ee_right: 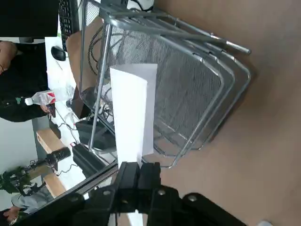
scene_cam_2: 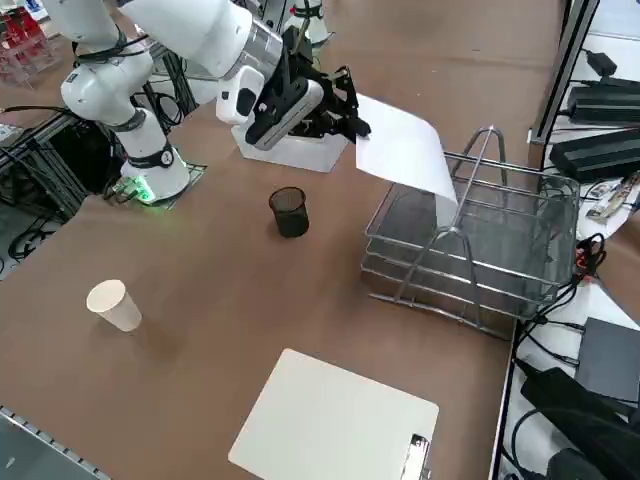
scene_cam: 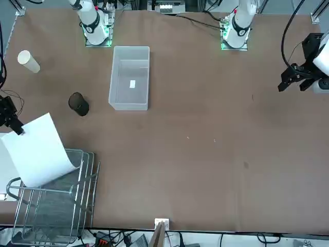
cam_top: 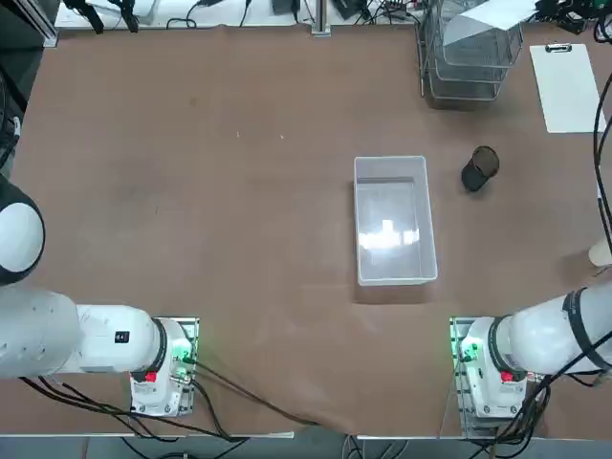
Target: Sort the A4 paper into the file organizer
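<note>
No words, no names and no numbers big or clear enough to read on anything here.

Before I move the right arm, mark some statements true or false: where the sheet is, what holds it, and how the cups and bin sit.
1. The right tool is shut on the A4 paper. True.
2. The sheet lies flat on the brown table. False: it is held up, its far part over the file organizer.
3. The white cup lies inside the clear bin. False: it is on the table, apart from the bin.
4. The black cup stands between the bin and the clipboard. True.
</note>
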`<action>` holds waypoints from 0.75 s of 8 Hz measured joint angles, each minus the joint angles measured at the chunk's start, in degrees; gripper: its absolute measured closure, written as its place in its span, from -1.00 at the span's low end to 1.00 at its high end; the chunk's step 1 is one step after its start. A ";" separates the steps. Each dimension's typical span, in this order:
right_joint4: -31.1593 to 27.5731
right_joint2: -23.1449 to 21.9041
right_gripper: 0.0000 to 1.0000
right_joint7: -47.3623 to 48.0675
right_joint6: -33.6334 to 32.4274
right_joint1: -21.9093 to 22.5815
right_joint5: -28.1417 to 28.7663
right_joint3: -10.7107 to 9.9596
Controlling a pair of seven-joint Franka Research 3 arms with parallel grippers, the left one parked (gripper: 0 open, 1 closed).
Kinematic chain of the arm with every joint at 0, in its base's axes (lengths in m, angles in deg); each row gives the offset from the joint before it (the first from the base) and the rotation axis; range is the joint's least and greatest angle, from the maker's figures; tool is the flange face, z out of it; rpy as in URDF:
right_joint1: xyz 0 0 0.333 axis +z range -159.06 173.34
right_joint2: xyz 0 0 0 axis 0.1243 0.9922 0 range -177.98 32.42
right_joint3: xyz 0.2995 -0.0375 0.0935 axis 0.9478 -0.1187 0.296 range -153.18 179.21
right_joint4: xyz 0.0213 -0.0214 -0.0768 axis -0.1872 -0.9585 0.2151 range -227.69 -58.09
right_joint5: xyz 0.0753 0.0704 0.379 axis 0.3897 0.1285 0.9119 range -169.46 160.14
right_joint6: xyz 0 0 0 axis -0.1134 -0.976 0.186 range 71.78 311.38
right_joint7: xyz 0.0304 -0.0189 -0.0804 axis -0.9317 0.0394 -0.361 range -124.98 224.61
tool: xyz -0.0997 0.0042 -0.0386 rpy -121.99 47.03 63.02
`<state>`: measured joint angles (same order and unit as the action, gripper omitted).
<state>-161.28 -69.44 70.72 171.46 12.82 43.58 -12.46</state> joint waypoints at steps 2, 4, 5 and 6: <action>-0.50 -0.13 0.97 0.49 -1.13 -0.17 -0.50 -0.03; -0.85 -0.13 0.97 0.58 -2.77 -1.04 -1.87 -0.12; -0.87 -0.13 0.97 0.76 -3.25 -1.43 -2.42 -0.14; -0.87 -0.13 0.97 0.93 -3.85 -1.99 -3.80 -0.15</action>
<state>-162.15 -69.57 71.66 167.60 10.83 39.78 -12.61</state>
